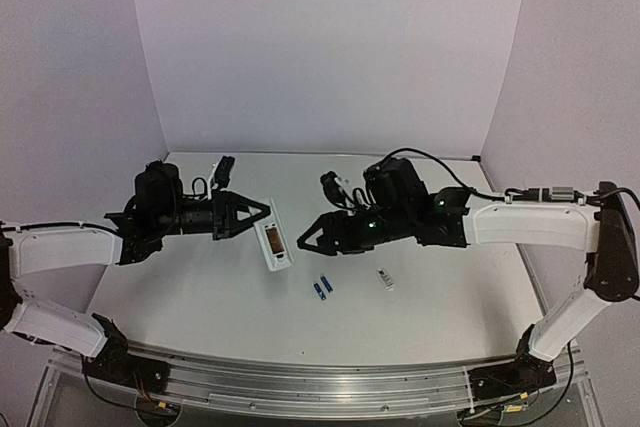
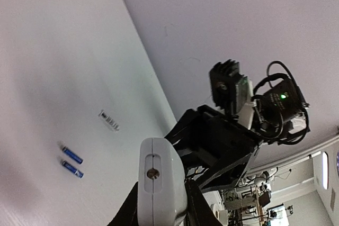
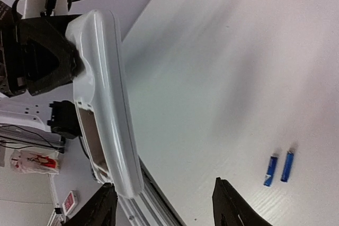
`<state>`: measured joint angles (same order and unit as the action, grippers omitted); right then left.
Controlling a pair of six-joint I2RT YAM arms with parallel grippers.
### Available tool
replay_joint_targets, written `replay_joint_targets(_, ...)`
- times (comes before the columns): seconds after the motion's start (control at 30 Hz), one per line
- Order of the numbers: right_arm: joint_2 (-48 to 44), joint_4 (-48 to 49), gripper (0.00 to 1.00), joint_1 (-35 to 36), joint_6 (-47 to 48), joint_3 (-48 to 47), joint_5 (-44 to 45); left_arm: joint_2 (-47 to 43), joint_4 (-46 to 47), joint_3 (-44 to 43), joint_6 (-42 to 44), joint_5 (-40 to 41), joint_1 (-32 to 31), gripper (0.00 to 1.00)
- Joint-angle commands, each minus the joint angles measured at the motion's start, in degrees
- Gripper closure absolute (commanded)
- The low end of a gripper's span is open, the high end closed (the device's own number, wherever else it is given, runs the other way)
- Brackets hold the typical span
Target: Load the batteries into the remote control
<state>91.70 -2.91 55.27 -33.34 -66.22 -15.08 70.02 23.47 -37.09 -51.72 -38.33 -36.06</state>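
Pale lavender walls [image 1: 330,47] close in a white table [image 1: 200,297] where, seen from above, the left gripper [image 1: 266,214] clamps one end of the remote control [image 1: 275,245], its open battery recess [image 1: 274,242] turned up toward the camera. The right gripper [image 1: 305,238] hangs just beside the handset without gripping it. The two blue batteries [image 1: 322,287] lie side by side on the table a little nearer the arm bases, with the small white cover piece [image 1: 385,278] off to their right. From the left wrist, the remote's rounded end [image 2: 159,168] fills the foreground, pinched between the dark jaws, and the batteries [image 2: 71,161] and cover piece [image 2: 109,120] rest apart on the bare surface beyond. From the right wrist, the handset [image 3: 106,104] stands edge-on with its recess empty. That gripper's fingers [image 3: 103,207] are spread wide and hold nothing, and the batteries [image 3: 278,169] lie well off to one side (whether the remote's lower end touches the table cannot be told here). By the look of it, the step in hand is moving the opened remote away from the right gripper. Neither cell is loaded yet. The next move would fall to the free right gripper: drop to the table and pinch a single cell, a fine grasp, since the pair lie nearly touching and either could roll.
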Motion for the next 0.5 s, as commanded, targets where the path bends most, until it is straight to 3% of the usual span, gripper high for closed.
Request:
replay_joint_targets(0.0, -3.4, -16.0, 0.41, -0.1, 2.6, 0.5, 10.9, -1.6, -1.7, 5.6, -2.8, -0.1, 3.4, 1.00)
replay_joint_targets(0.2, 1.2, -26.8, 0.40, -0.1, 2.7, -2.5, 18.4, -1.6, -3.0, 9.5, -2.6, 1.2, 4.5, 1.00)
replay_joint_targets(0.47, 9.6, -29.1, 0.41, 1.7, 4.5, -7.5, 20.5, -2.3, -2.1, 11.4, -2.2, 2.3, 4.6, 1.00)
